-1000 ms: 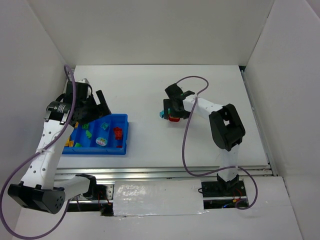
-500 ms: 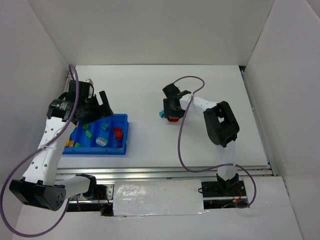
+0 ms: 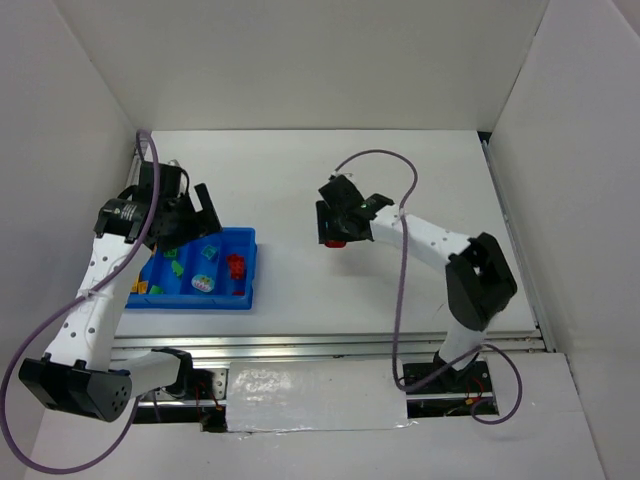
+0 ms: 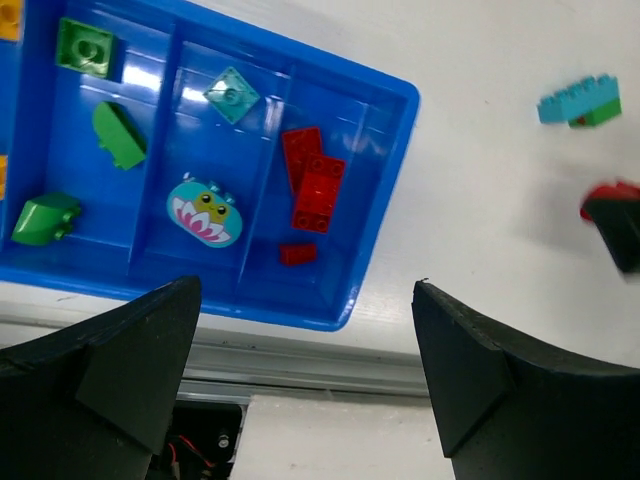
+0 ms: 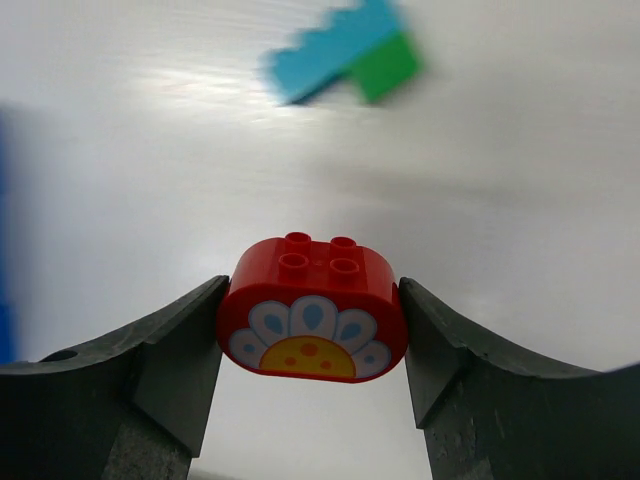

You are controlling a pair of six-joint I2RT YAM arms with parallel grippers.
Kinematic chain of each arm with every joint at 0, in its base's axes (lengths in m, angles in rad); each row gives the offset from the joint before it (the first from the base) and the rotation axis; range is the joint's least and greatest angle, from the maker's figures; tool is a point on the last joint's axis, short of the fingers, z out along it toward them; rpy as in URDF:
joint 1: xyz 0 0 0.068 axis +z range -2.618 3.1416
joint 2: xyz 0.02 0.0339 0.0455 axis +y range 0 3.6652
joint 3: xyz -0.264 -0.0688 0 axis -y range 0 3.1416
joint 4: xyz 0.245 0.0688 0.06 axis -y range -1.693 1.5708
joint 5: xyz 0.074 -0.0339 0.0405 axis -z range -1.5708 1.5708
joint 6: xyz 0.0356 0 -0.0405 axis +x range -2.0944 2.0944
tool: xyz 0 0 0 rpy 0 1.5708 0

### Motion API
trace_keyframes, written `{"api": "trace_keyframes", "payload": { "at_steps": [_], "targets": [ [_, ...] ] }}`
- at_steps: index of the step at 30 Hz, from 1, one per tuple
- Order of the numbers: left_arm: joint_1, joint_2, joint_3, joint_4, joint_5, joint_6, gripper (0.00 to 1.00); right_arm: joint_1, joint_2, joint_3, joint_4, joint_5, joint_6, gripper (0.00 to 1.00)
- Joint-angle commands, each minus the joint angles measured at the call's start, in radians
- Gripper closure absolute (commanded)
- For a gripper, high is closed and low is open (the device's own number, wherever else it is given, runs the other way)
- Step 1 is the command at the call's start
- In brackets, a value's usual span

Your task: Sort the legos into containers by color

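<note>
Our right jaws pinch the red brick by its rounded ends over the bench, well apart from the tray. Our left jaws gape wide above the tray. The brick's curved ends may let it slip out mid-carry.

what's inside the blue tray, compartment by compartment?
Blue tray: red bricks in one end compartment; next, a teal brick and a flower-print piece; next, three green bricks. Last compartment: cropped in the wrist view, partly under the left arm overhead.
</note>
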Motion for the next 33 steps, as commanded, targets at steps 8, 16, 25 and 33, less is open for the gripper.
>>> {"api": "trace_keyframes", "payload": {
  "at_steps": [8, 16, 25, 33],
  "targets": [
    [0.004, 0.029, 0.12, -0.229, -0.454, -0.333, 0.0, 0.268, -0.134, 0.071, 0.204, -0.22, 0.02, 0.62],
    [0.018, -0.089, 0.108, -0.228, -0.505, -0.373, 0.01, 0.382, 0.065, 0.253, 0.354, -0.413, -0.134, 0.6],
    [0.025, -0.132, 0.102, -0.23, -0.482, -0.297, 0.0, 0.41, 0.245, 0.419, 0.278, -0.462, -0.276, 0.55],
    [0.03, -0.15, 0.107, -0.208, -0.464, -0.249, 0.01, 0.417, 0.322, 0.465, 0.248, -0.485, -0.319, 0.47]
  ]
}}
